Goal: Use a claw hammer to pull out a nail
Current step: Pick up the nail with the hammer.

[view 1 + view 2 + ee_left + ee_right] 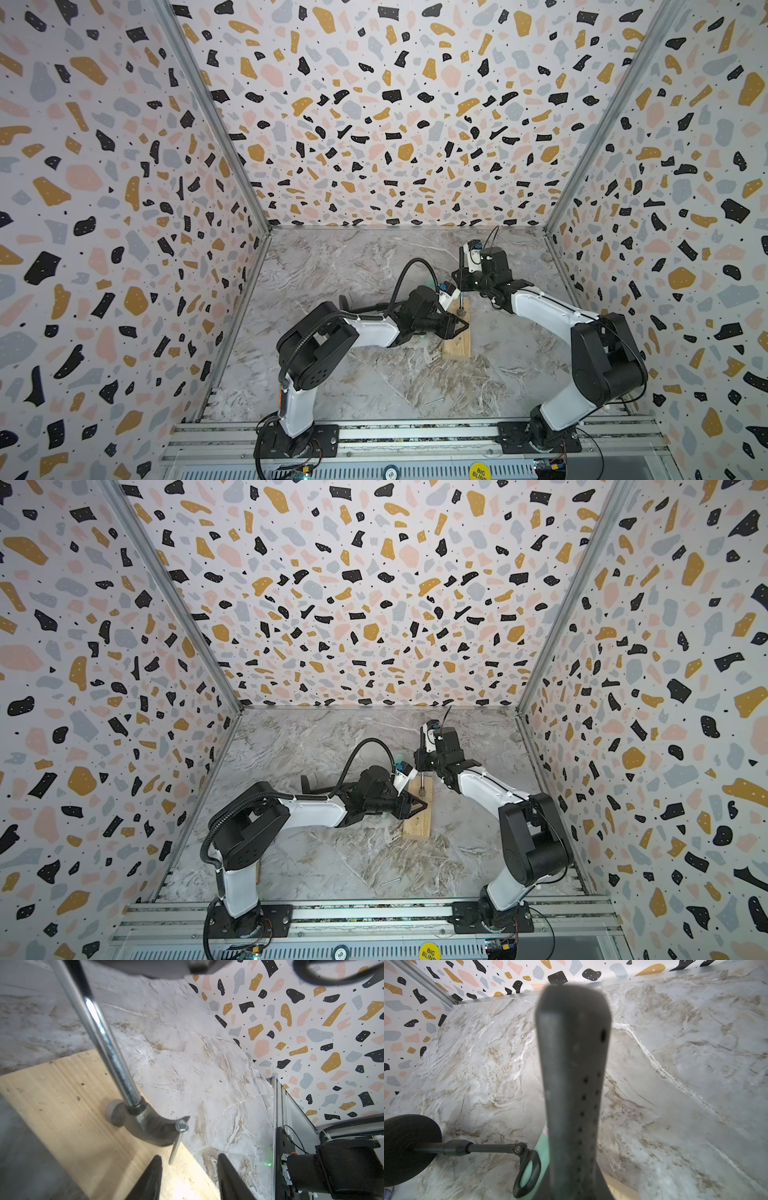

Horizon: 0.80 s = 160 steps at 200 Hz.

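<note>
Right hand [461, 277] grips the claw hammer [145, 1126] w/ its fork hooked under the nail [178, 1140] on the wood block [62, 1105], prob. to pry it up, & left hand [189, 1159] sits loose beside it, holding nothing.

Two white-and-black robot arms.
The left arm [376, 330] wears a ribbed black hose [305, 337]; the right arm [540, 309] shows white shells, black joints.

Blurred claw hammer [571, 1084] handle hides right fingers; mint-green tool [540, 1152] mostly covered; left fingers [151, 1178] cut off at edge.
</note>
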{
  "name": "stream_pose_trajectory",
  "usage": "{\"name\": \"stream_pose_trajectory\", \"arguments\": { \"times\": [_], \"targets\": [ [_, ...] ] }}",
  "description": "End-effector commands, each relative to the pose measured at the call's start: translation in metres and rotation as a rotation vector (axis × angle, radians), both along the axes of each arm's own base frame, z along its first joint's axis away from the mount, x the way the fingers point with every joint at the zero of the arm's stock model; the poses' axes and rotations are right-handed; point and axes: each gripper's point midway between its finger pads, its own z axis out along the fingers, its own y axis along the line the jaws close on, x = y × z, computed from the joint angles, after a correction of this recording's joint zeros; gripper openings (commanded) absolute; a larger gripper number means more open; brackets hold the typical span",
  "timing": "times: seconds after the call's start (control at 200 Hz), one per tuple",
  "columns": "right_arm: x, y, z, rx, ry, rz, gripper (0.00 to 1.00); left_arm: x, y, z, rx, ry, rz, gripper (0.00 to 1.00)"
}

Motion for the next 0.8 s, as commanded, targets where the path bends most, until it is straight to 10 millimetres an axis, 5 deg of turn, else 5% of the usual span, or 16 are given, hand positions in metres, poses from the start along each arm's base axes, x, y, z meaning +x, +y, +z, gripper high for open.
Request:
{"name": "stream_pose_trajectory", "arguments": {
  "times": [0.0,0.441,0.796],
  "targets": [
    [0.005,0.007,0.017,0.017,-0.035,0.012,0.00,0.007,-0.012,0.021,-0.077,-0.034,-0.012,0.42],
    [0.005,0.008,0.016,0.020,-0.031,0.014,0.00,0.015,-0.015,0.015,-0.096,-0.006,-0.001,0.27],
    [0.004,0.008,0.013,0.021,-0.025,0.012,0.00,0.023,-0.017,0.017,-0.124,-0.003,0.032,0.30]
  ]
}}
